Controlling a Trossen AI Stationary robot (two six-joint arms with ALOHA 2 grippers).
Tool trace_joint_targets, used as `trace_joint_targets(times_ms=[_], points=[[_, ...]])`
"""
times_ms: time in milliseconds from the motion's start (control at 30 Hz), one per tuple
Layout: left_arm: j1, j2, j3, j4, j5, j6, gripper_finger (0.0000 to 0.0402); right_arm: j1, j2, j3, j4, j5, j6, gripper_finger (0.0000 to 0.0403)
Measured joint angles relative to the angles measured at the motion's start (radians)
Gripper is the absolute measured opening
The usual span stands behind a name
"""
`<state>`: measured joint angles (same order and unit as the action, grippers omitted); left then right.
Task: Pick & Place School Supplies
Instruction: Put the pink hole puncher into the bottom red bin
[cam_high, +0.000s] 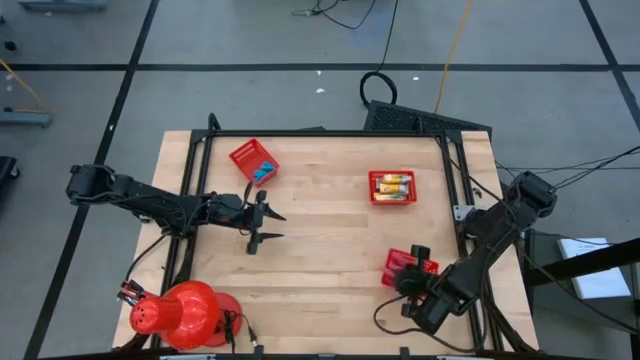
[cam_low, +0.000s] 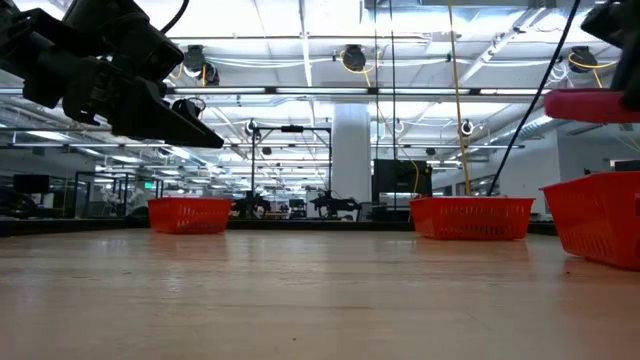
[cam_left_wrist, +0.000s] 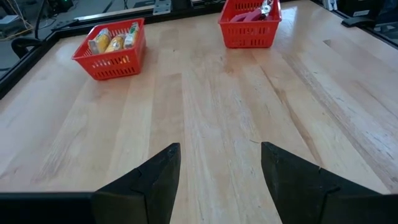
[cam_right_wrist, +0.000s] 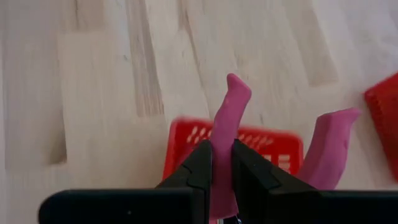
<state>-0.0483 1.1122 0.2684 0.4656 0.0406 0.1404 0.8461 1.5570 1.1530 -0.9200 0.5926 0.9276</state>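
1. Even, bright light was cast from ceiling lamps (cam_low: 352, 58) beyond the left gripper (cam_low: 190, 125).
2. Motion blur was seen on the basket (cam_right_wrist: 233, 149) past the right gripper (cam_right_wrist: 221, 163).

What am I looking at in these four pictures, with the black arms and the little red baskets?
It is a robot with two dark arms working at a wooden table. One picture looks straight down, one looks level across the tabletop, and two come from cameras on the wrists.

Three red mesh baskets sit on the table: one with light-blue blocks, one with yellow packets, and one with red-handled tools.

The left pincer hangs open and empty over bare wood. The right pincer is shut on one pink-red handle of a plier-like tool, held above the tool basket.
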Motion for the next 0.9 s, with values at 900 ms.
trace_joint_targets(times_ms=[900], points=[[0.000, 0.000, 0.000, -0.007, 0.000, -0.005, 0.0227, -0.038, 0.001, -0.073, 0.017, -0.178, 0.019, 0.0030]])
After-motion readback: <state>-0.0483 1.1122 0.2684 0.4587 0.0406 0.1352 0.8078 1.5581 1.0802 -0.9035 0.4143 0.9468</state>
